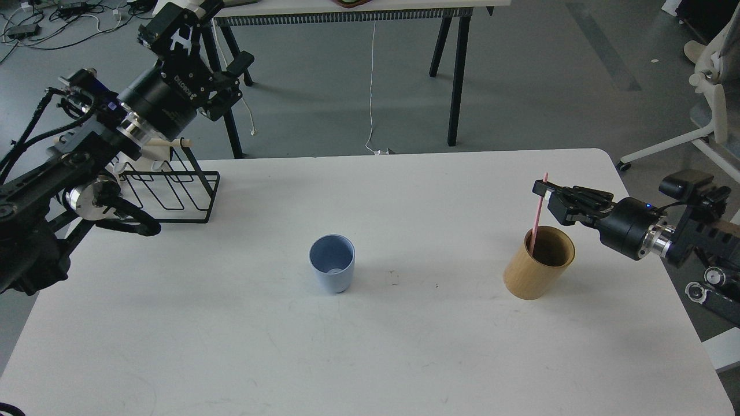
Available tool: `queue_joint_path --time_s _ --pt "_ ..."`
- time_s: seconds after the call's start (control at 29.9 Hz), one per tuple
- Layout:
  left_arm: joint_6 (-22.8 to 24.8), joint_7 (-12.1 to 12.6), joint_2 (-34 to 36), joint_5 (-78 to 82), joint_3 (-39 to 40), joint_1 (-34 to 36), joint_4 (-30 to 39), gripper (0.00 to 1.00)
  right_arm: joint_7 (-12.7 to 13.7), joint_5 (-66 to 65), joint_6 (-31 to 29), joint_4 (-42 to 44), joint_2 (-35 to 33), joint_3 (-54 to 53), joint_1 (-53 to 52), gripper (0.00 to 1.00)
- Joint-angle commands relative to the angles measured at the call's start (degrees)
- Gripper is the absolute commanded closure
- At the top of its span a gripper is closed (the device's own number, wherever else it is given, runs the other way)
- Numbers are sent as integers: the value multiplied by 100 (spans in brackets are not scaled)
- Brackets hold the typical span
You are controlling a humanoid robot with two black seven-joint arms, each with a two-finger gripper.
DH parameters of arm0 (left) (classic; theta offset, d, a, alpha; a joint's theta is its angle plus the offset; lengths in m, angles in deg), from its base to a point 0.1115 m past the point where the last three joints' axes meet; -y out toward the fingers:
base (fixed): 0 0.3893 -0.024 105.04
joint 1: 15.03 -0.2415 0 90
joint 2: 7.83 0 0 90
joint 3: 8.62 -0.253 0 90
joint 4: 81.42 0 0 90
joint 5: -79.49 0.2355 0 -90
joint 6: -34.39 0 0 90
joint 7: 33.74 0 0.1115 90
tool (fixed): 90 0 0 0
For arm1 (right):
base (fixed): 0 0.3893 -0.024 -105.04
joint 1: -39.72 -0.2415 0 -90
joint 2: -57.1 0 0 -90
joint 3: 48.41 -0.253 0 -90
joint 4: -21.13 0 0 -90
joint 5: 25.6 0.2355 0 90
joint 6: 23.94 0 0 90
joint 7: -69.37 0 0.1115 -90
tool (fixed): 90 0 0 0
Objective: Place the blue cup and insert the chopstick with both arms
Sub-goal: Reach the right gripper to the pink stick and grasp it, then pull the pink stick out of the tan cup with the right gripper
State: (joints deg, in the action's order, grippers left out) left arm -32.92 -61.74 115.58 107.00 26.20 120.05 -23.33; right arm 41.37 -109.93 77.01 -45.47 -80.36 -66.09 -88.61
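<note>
While the blue cup [332,270] stood upright and empty near the middle of the white table [370,358], neither arm was touching it. It sat well apart from the tan wooden holder [539,263], which stood toward the table's right side with its open mouth facing straight up.

From the head view, the right gripper [543,190] reached in from the right edge, level with the top of the pink chopstick [537,216], and its fingers were pinched on the stick just below its upper tip. The chopstick rose almost upright, leaning slightly, with its lower end down inside the tan wooden holder against the left inner wall.

At the upper left, the left gripper [173,29] was raised above and behind the table's far left corner, well away from the cup. Its fingers were spread open; nothing was seen in them. Below that arm, a black wire rack [173,193] with a beige wooden rod [165,142] stood on the far left corner of the table.
</note>
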Motion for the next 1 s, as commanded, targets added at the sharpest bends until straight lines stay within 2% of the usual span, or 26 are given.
queue_joint_path --time_s 0.0,0.37,0.53,0.67,0.77,0.97 --pt "-1 0 -1 1 -2 0 0 5 0 40 -5 -160 -219 -60 -34 100" --pt "-1 0 -10 1 6 0 0 5 0 189 -75 -600 -782 -349 -500 100" --pt "-10 0 43 9 7 9 0 5 0 198 -233 -820 -897 -376 -1184 100" --pt "-1 0 8 1 -2 0 -350 4 0 198 -584 -846 -827 -323 -1817 100" --pt "25 0 -1 -17 15 -9 -571 4 0 198 -787 -829 -354 -297 -2187 100" --pt "61 0 87 -43 59 -79 -966 3 0 172 -813 -627 745 36 -2582 100"
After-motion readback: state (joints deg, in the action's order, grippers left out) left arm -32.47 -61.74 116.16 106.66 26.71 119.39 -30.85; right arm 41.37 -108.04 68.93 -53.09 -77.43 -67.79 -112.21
